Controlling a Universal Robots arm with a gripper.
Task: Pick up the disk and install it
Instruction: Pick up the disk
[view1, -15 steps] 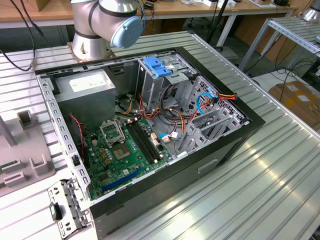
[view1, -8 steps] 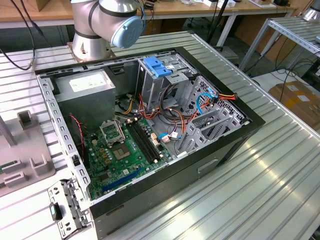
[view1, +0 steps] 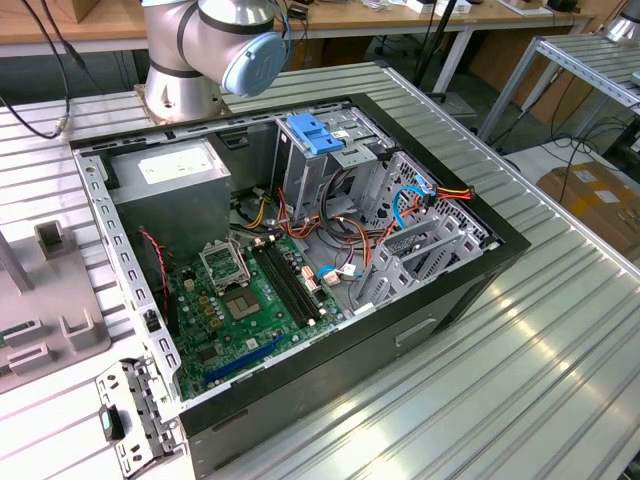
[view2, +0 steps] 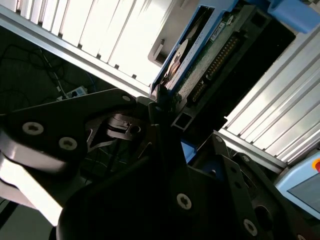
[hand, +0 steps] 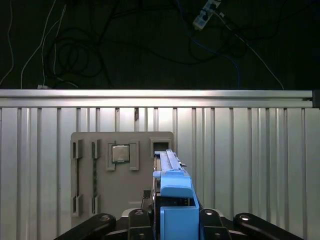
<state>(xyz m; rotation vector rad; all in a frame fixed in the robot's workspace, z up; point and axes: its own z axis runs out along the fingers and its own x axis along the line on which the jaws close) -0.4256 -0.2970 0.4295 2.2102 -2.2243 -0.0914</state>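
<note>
In both wrist views my gripper (hand: 172, 217) is shut on the disk (hand: 172, 197). The disk is a drive in a blue plastic carrier frame, held edge-on between the black fingers (hand: 141, 220). In the second wrist view the disk (view2: 205, 52) shows its green circuit-board side and connector pins, with the gripper (view2: 162, 107) clamped on one end of it. It hangs above the ribbed aluminium table, close to a grey fixture plate (hand: 122, 175). In the exterior view the open computer case (view1: 420, 330) lies on its side with its drive cage (view1: 345, 165).
A light-blue bracket (view1: 313, 133) sits on top of the drive cage. A grey power-supply box (view1: 175, 185), the motherboard (view1: 250, 300) and loose cables (view1: 400, 205) fill the case. The fixture plate holds a processor chip (hand: 120, 153). The arm's base (view1: 195, 60) stands behind the case. Beyond the table edge (hand: 160, 94), cables lie on the floor.
</note>
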